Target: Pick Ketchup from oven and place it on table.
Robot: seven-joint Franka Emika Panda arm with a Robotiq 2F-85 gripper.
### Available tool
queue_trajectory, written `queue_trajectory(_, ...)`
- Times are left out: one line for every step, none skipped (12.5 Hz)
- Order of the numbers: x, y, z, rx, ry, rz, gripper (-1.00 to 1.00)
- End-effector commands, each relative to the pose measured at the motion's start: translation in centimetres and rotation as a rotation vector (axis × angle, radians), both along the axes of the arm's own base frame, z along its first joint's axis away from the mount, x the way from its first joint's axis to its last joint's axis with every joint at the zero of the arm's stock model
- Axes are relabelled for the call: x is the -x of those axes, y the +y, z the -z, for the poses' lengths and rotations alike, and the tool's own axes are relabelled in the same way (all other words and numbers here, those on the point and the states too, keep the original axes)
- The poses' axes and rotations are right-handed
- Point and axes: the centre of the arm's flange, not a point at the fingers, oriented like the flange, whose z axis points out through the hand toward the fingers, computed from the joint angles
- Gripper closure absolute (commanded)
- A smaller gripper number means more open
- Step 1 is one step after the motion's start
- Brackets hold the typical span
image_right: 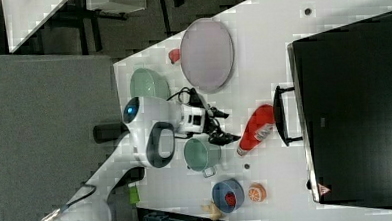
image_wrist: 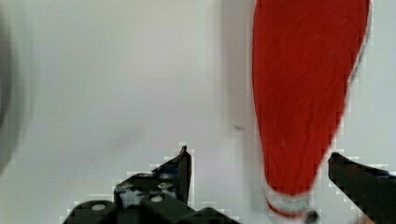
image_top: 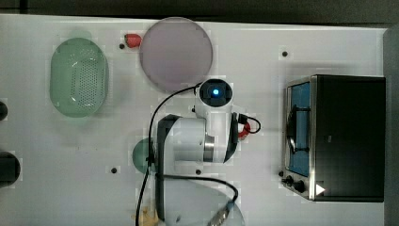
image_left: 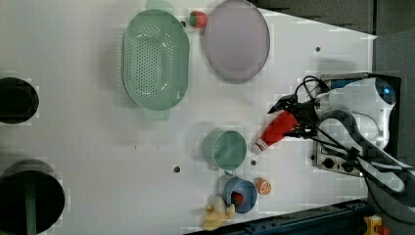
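Observation:
The ketchup (image_left: 276, 129) lies on its side on the white table (image_left: 88, 142), in front of the oven (image_top: 348, 136), with its white cap toward the green cup. The red bottle (image_right: 257, 127) rests just off the oven's dark handle (image_right: 282, 116). My gripper (image_left: 293, 117) hovers near the bottle's cap end. In the wrist view the gripper (image_wrist: 261, 172) is open, its black fingers (image_wrist: 180, 170) standing either side of the red ketchup (image_wrist: 303, 93) with a gap to it. In the top view the arm covers most of the ketchup (image_top: 243, 132).
A green cup (image_left: 225, 149) sits right beside the bottle's cap. A blue bowl (image_left: 240, 194), a small orange (image_left: 264, 186) and a yellow object (image_left: 215, 215) lie beyond it. A purple plate (image_top: 176, 54), a strawberry (image_top: 132, 40) and a green colander (image_top: 79, 77) stand farther off.

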Motion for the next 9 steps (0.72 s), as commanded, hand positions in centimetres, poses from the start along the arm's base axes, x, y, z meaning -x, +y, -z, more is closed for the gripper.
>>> queue_trajectory(-4.6, -0.3, -17.6, -0.023, -0.264, 0.061, -1.0)
queue_trajectory(-5.0, -0.2, -21.4, -0.03, -0.289, 0.057, -1.0)
queue_trajectory(-5.2, 0.0, -25.0, -0.034, -0.307, 0.052, -1.0)
queue_trajectory(-5.3, 0.2, -28.6, -0.038, -0.324, 0.045, -1.0)
queue_trajectory(-5.4, 0.5, -31.7, -0.04, -0.336, 0.038, -1.0)
queue_trajectory(-5.2, 0.7, -33.9, -0.042, -0.323, 0.034, -1.0)
queue_trajectory(-5.0, 0.8, -35.6, -0.043, -0.304, 0.03, -1.0)
queue_trajectory(-5.0, 0.9, -37.4, -0.043, -0.308, 0.028, -1.0)
queue_trajectory(-4.7, 0.8, -38.6, -0.041, -0.298, 0.028, -1.0)
